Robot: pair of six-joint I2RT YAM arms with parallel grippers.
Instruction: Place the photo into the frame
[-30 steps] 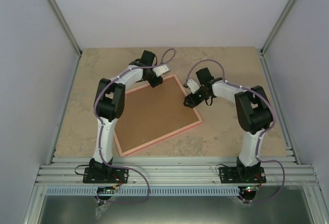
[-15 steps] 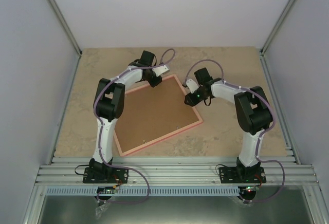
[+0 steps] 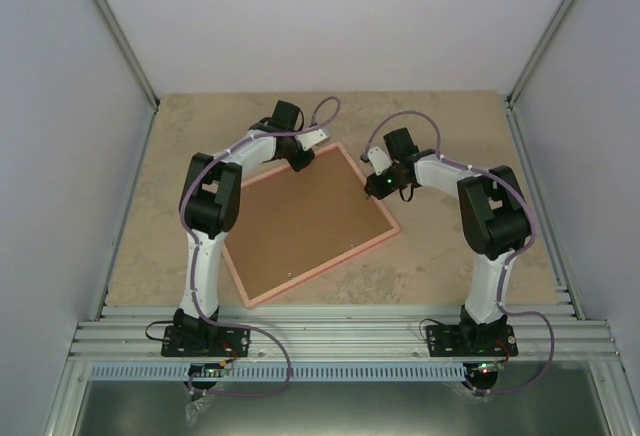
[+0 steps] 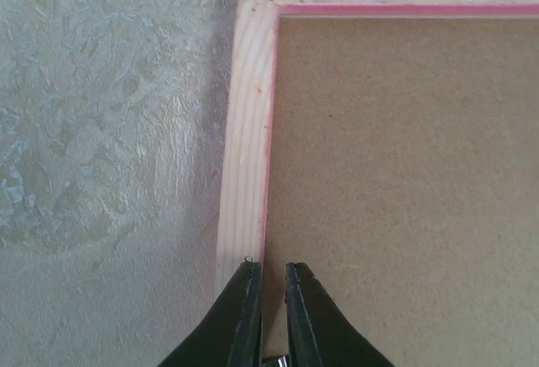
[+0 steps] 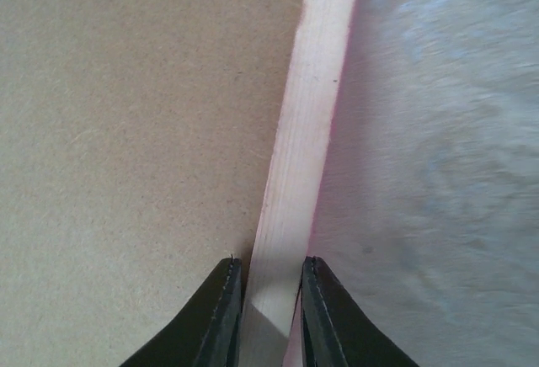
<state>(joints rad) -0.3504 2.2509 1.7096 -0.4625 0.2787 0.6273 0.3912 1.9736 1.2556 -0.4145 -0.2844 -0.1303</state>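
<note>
The frame (image 3: 325, 268) lies flat on the table, back side up, showing pale wood rails with a pink inner edge. A plain brown board (image 3: 305, 221) fills it. The photo is out of view. My right gripper (image 3: 377, 190) is at the frame's right rail (image 5: 312, 114) and is shut on it (image 5: 271, 266), one finger on each side. My left gripper (image 3: 300, 159) is at the upper-left rail (image 4: 244, 131). Its jaws (image 4: 272, 270) are almost together over the line where the rail meets the board (image 4: 404, 173), and I see a small shiny metal piece between them.
The beige table surface (image 3: 450, 256) surrounds the frame. Aluminium posts and pale walls (image 3: 60, 156) close in the left, right and back. A metal rail (image 3: 330, 336) with both arm bases runs along the near edge.
The right jaws have closed onto the frame's right rail, and the left jaws have narrowed. The frame has shifted slightly to the right, turning a little on the table.
</note>
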